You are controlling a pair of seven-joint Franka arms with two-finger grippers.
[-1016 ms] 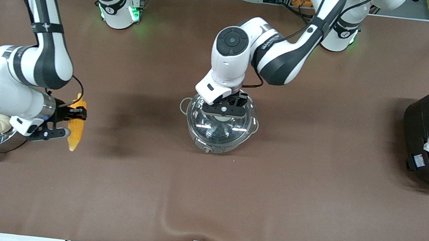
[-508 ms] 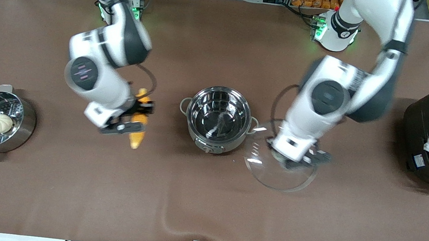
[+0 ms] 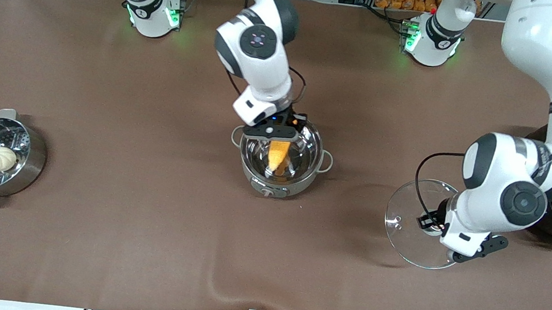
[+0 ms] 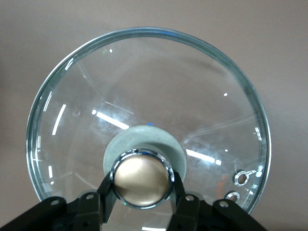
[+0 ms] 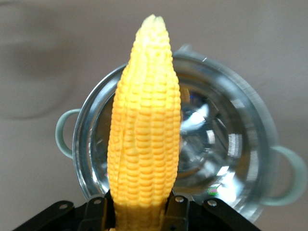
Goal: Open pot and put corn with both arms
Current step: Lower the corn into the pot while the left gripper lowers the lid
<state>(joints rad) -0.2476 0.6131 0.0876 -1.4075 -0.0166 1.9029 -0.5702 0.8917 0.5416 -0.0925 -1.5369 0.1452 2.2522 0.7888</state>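
Now corn [image 5: 144, 130] clamped in right tool [image 5: 139, 211], above open pot [image 3: 305, 171] (left tool [image 4: 140, 202] pinching lid knob [image 4: 141, 180]).

Corn [image 5: 144, 130]: yellow-orange, regular kernel rows, over the shiny steel pot [image 3: 304, 176]. Lid [image 4: 144, 96]: clear glass, steel rim, copper-coloured knob [image 4: 141, 180]. Tablecloth [image 3: 141, 243] around the pot: plain brown. Both grippers black; arms white with black bands.

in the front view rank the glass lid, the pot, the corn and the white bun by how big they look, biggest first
1. pot and glass lid: look about alike; the lid hangs from the left gripper, so unsure.
2. corn, in the right gripper over the pot.
3. white bun.
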